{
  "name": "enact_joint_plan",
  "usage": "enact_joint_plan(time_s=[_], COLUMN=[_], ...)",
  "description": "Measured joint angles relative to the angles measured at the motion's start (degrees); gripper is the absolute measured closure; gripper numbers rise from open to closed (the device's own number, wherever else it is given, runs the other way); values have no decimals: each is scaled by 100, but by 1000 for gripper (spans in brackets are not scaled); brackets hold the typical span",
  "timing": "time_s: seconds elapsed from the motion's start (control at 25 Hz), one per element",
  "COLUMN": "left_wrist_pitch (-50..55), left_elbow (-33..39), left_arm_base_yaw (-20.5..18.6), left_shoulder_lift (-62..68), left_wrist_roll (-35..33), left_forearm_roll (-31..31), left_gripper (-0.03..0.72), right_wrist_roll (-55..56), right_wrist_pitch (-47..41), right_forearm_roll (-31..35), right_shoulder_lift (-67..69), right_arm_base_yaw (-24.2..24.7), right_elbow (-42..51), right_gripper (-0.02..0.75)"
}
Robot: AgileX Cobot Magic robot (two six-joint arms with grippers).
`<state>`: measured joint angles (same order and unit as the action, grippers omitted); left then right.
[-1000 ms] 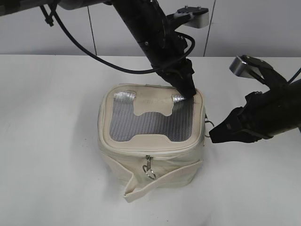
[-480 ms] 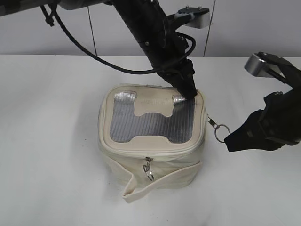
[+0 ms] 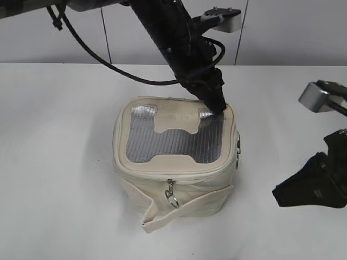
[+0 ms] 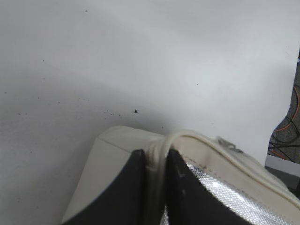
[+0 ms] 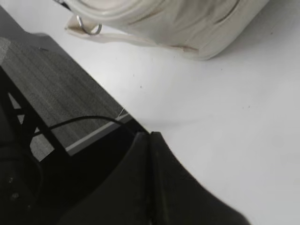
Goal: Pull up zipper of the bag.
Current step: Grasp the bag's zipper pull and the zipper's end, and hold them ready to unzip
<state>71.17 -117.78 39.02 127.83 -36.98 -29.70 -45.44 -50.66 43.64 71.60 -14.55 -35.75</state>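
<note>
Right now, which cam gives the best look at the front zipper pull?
Exterior view: the front zipper pull hangs in full sight below the lid edge of the bag, ring included. Right wrist view catches only its ring at the frame's top edge. Left wrist view shows the bag's far corner, not this pull.

Cream bag (image 3: 176,184) w/ grey-silver mesh lid panels, cream zipper (image 3: 179,169), silver pulls. Both grippers' fingers (image 4: 122,197) black. Counter (image 3: 54,162) white w/ dark specks.
</note>
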Motion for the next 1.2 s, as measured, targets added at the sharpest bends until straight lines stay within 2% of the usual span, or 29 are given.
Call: enact_joint_plan(time_s=[0.2,0.28,0.4,0.52,1.08,1.2], left_wrist_pitch=[0,0,0,0,0,-13], left_elbow=[0,0,0,0,0,0], left_arm_base_yaw=[0,0,0,0,0,0], left_shoulder_lift=[0,0,0,0,0,0], left_wrist_roll=[0,0,0,0,0,0], left_forearm_roll=[-5,-10,-10,-10,-10,24], left_gripper=[595,595,595,595,595,595], right_wrist_roll=[7,2,-104,-537,-3737,-4245], right_wrist_pitch=[1174,1607,1914,1975,2130,2231], right_forearm_roll=[198,211,384,889,3587,3985], right_shoulder_lift=[-77,-33,215,526,1781,2095], right_arm_base_yaw=[-8,-8,-8,-8,-8,-8], right_elbow=[0,2,2,10,16,-63], right_gripper=[715,641,475,406,350,364])
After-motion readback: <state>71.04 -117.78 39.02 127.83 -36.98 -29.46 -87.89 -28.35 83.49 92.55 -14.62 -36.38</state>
